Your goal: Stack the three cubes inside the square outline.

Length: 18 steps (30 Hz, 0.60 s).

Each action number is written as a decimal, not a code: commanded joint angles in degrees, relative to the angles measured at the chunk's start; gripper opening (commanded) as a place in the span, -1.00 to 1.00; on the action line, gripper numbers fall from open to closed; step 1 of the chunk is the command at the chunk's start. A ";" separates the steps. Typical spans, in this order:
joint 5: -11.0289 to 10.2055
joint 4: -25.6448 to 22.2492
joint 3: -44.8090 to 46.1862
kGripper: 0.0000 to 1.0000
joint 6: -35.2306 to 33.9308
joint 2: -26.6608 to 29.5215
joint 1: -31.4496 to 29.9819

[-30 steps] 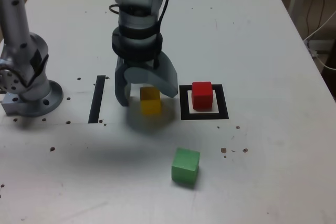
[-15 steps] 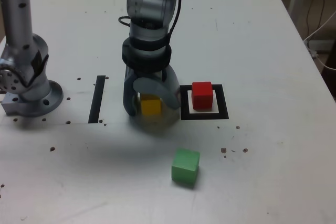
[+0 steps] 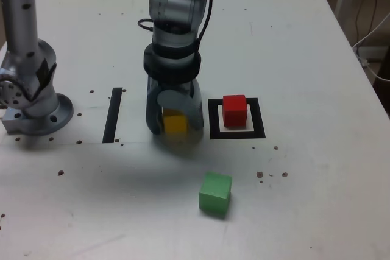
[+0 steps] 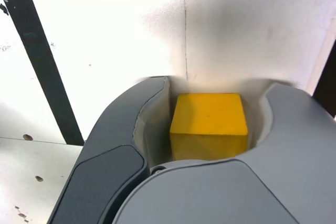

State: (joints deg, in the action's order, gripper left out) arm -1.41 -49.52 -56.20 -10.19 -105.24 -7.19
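One yellow cube [image 3: 176, 124] sits on the white table [image 3: 304, 181] between the two fingers of the gripper [image 3: 176, 128], and we see it outside the square outline [image 3: 259, 118], on the exterior view's left of it. From the exterior view we get mainly its front face, with the gripper covering part of its upper portion; the wrist view opens up its whole top face along with one shaded side. That closer view also tells us more about the hand: its jaws stand apart, drawn fairly narrow around the cube, with a slim gap visible beside one face. Where the other finger comes close to the cube's lower part, we cannot tell whether it touches. Moving outward, only the exterior view gives us the other two cubes. We find the red cube [image 3: 234, 111] inside the square outline, upright on the white centre, with the black border around it. Nearer the exterior view's bottom edge, the green cube [image 3: 215, 193] rests on the table by itself, well apart from the outline and turned a little. Both views let us see the straight black strip [image 3: 113, 115]; in the exterior view it lies between the yellow cube and the arm's round base [image 3: 38, 120]. The wrist view adds a thin seam in the tabletop and a dark patch cut off by the picture's edge, which we cannot identify for certain.
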 commanded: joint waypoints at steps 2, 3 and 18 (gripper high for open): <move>-0.61 0.16 -0.14 -0.51 -0.08 0.04 -0.01; -0.64 -0.09 -0.18 -0.52 -0.08 0.11 -0.01; -2.46 -17.41 -14.44 -0.59 -1.28 2.30 -0.01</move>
State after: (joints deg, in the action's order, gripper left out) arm -3.42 -65.42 -68.18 -11.43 -102.94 -7.20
